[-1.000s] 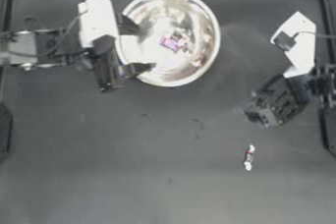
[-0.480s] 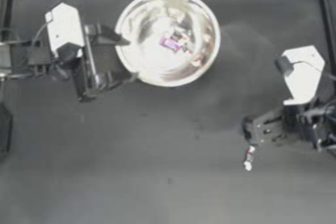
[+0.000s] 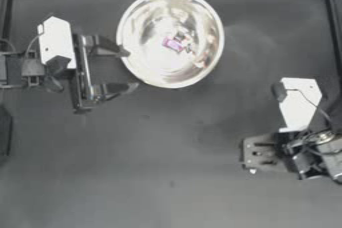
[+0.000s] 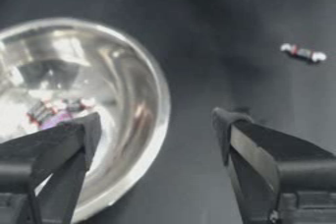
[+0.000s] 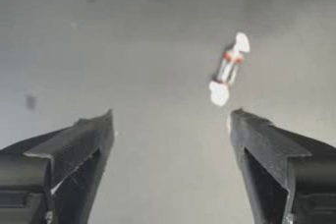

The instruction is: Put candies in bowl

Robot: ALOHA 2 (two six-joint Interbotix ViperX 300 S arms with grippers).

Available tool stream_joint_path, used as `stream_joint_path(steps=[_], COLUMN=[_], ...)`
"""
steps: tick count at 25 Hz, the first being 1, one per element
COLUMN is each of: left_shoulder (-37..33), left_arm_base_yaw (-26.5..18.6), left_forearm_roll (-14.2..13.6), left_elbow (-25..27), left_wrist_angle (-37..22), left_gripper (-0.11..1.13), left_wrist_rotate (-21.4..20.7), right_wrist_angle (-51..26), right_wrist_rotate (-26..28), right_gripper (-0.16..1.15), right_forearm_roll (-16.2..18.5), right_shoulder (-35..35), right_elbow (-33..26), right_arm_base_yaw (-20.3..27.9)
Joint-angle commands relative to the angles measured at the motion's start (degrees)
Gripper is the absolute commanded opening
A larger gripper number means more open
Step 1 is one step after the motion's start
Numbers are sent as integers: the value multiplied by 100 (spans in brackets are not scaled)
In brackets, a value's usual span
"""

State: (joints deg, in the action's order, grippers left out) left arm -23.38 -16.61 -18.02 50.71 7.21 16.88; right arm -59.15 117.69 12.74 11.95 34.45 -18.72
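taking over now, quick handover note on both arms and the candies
Left tool: open, empty, beside the bowl.
Right tool: open, empty, low over the table, short of the last loose candy.
Done: a pink-purple candy and some twist-wrapped ones lie in the bowl; exact count unclear.
Left: close the right tool on the loose twist-wrapped candy, carry it to the bowl, drop it in.

- The whole table (image 3: 167,172) is seen from straight above, from far off.
- The bowl (image 4: 98,120) and a loose candy (image 4: 303,53) beyond it are viewed closely, along the left gripper (image 4: 154,134).
- The same candy (image 5: 226,68) is faced at close range along the right gripper (image 5: 171,125).
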Motion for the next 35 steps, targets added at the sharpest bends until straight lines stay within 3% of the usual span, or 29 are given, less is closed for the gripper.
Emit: stream_joint_path(steps=[1,17,35], left_shoulder=[-290,-958,-958], left_arm_base_yaw=[-9,-9,-9], left_forearm_roll=[9,88,97], left_elbow=[97,633,773], left_wrist_angle=[202,220,272], left_gripper=[99,98,97], left_wrist_rotate=[9,44,44], right_wrist_angle=[0,439,976], right_wrist_rotate=[114,316,325], right_gripper=[98,98,98], right_forearm_roll=[-176,-211,-448], right_shoulder=[-141,-492,-923], right_elbow=[-167,334,598], right_arm_base_yaw=[-18,369,562])
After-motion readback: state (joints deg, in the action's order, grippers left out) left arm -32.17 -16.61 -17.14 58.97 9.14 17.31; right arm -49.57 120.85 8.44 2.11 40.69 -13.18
